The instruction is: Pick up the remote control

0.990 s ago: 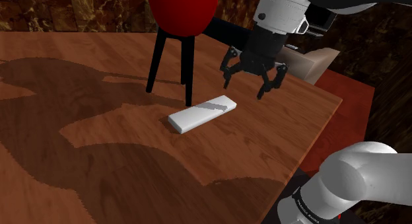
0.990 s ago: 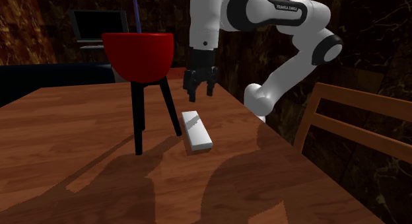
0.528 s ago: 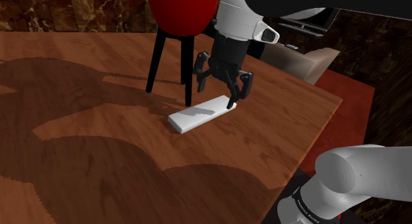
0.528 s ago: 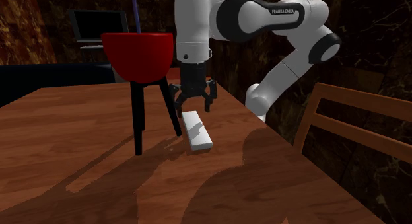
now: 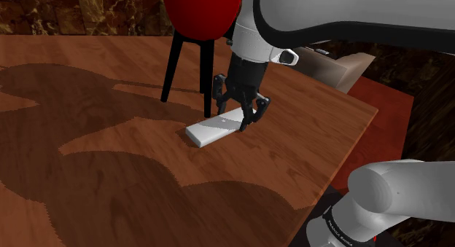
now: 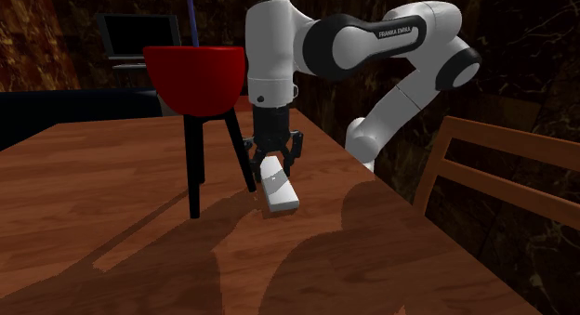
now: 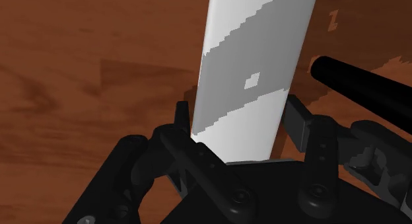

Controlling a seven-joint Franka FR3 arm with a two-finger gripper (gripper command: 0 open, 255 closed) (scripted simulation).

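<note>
My hand [image 5: 232,120] is spread, its fingers [image 7: 298,120] straddling one end of the white remote control [image 5: 208,131]; that lies flat on the table [image 5: 306,143], not yet clasped. The reach looks done; closing and lifting remain.

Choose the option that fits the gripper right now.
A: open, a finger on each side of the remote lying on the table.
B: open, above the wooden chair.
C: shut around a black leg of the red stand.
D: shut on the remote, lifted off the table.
A: the gripper stands open astride the white remote control, which lies flat on the wooden table.
</note>
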